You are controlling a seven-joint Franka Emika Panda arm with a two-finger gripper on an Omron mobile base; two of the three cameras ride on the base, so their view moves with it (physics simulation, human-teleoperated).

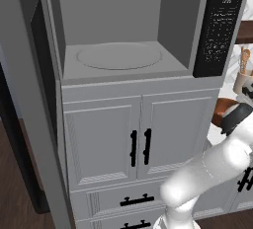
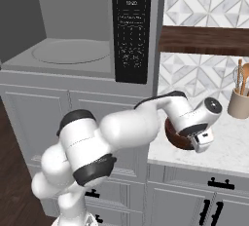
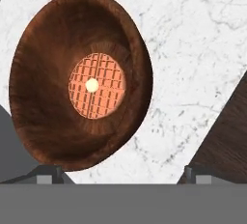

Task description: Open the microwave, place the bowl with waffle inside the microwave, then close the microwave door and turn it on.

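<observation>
1. Microwave stands open in the left base view, its door swung out to the left, turntable bare. The bowl peeks out at the right edge, behind the arm.
2. Right base view: gripper hangs over the bowl on the marble counter, right of the microwave. A utensil jar sits well apart.
3. Hand view: fingers spread wide, pinching nothing; the bowl lies just ahead, a waffle inside.

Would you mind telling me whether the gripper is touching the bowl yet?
Apart. In the hand view the gripper is open, its fingertips low at either side, with the bowl ahead of them, not between them.
</observation>
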